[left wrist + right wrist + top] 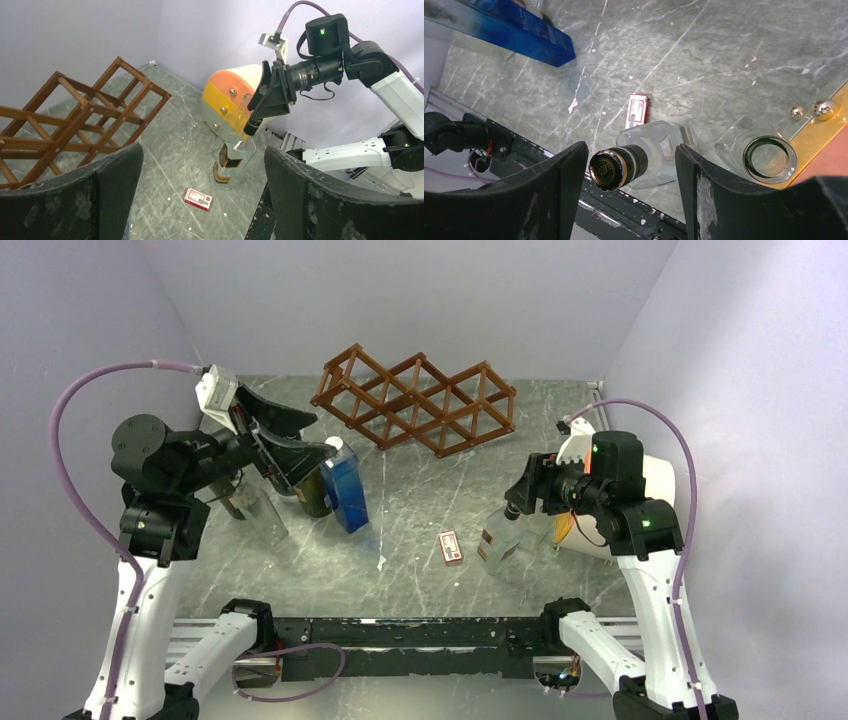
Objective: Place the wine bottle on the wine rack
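Marble table (420, 502); right tool (630, 150) tilted down, spread loose astride bottle (624, 162) neck; left tool (202, 152) raised, spread wide, empty

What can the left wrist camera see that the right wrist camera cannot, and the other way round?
Only the left wrist view shows the wooden rack and the right arm reaching down. Only the right wrist view shows the blue bottle. Both show the clear bottle, the small red box and the marbled table.
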